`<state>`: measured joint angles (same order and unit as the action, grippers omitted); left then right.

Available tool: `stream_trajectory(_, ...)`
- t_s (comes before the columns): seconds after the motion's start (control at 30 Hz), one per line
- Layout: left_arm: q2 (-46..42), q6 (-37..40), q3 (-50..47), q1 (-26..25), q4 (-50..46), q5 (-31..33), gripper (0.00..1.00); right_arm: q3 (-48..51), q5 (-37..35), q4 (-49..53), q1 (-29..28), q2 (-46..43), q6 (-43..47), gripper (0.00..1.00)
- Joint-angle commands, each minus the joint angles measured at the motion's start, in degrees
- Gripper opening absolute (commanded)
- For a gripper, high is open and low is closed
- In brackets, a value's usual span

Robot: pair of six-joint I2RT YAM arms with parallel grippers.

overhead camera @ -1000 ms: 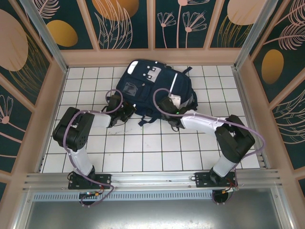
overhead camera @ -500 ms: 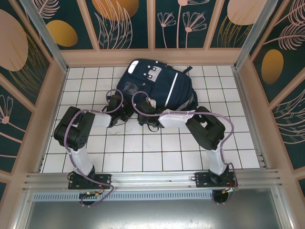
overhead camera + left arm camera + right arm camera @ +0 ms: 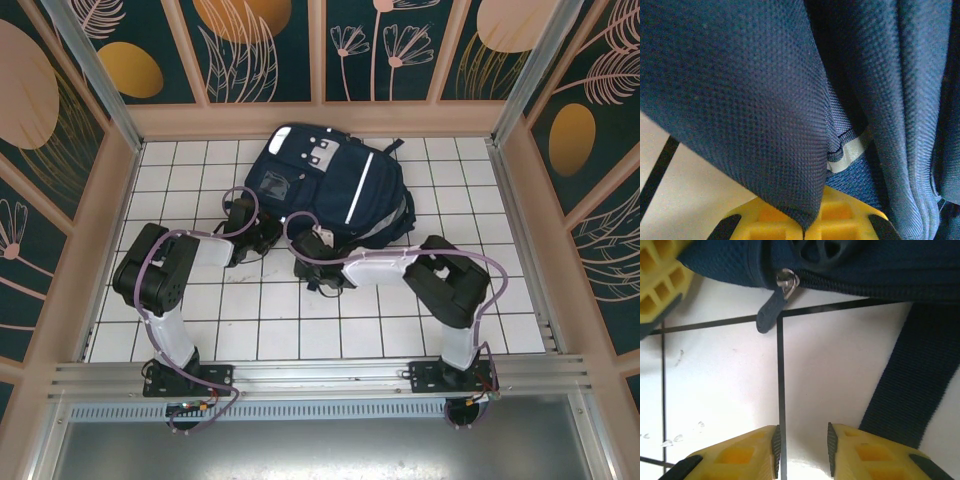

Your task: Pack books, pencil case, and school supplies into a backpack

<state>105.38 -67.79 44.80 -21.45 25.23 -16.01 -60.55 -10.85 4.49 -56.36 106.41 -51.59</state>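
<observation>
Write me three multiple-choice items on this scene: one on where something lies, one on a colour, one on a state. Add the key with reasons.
1. The backpack lies on the table:
A) toward the far middle
B) at the near right corner
C) against the left wall

2. The fabric zip pull tab in the right wrist view is:
A) red
B) white
C) navy

3. The left gripper is:
A) wide open over bare tile
B) shut on backpack fabric
C) holding a pencil

Key:
1 A, the top view shows it on the far middle tiles.
2 C, the tab is the same navy as the bag.
3 B, navy cloth is pinched between its yellow fingers.
</observation>
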Motion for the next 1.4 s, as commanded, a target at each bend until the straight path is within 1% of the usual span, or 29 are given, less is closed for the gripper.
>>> stream_trajectory(0.0,-0.1,-0.4,2.2,-0.4,0.1,-0.3,0.00,-1.3,0.1,-1.2,2.1,-2.7,-1.0,0.34)
stream_trajectory(0.13,-0.5,-0.2,2.5,-0.5,-0.1,0.0,0.00,-5.7,0.5,-1.9,3.6,0.1,-1.1,0.34)
stream_trajectory(0.23,-0.5,-0.2,2.8,-0.4,-0.4,0.0,0.00,-7.1,0.8,-2.6,4.5,2.6,-3.4,0.30)
stream_trajectory(0.3,-0.5,-0.1,2.8,-0.4,-0.4,-0.2,0.00,-7.1,1.2,-3.6,4.9,3.8,-5.0,0.27)
stream_trajectory(0.43,-0.6,0.1,2.8,-0.4,-0.7,-0.1,0.00,-7.8,1.8,-4.5,5.1,6.2,-7.8,0.26)
stream_trajectory(0.63,-0.6,0.0,2.8,-0.4,-0.8,-0.1,0.00,-6.6,0.7,-5.8,4.8,7.7,-12.0,0.24)
stream_trajectory(0.73,-0.4,-0.2,2.8,-0.4,-0.8,-0.2,0.00,-5.4,0.5,-8.9,4.7,8.5,-13.6,0.22)
stream_trajectory(0.83,-0.5,-0.2,2.6,-0.4,-0.8,-0.3,0.00,-6.1,0.4,-10.6,4.7,10.0,-14.7,0.22)
stream_trajectory(1.03,-0.8,-0.2,2.5,-0.4,-1.0,-0.3,0.00,-9.2,-0.5,-9.4,4.6,12.6,-15.5,0.23)
stream_trajectory(1.1,-0.9,-0.3,2.4,-0.4,-0.9,-0.4,0.00,-10.0,-1.8,-7.7,4.6,13.1,-16.5,0.25)
stream_trajectory(1.23,-0.8,-0.6,2.5,-0.4,-0.6,-0.7,0.00,-9.7,-3.5,-8.7,4.4,13.4,-18.3,0.28)
stream_trajectory(1.27,-0.8,-0.6,2.4,-0.4,-0.6,-0.8,0.00,-9.9,-4.1,-8.4,4.4,13.5,-18.6,0.27)
stream_trajectory(1.37,-1.1,-0.6,2.3,-0.5,-0.7,-0.6,0.00,-10.5,-6.6,-5.7,4.2,13.4,-19.6,0.13)
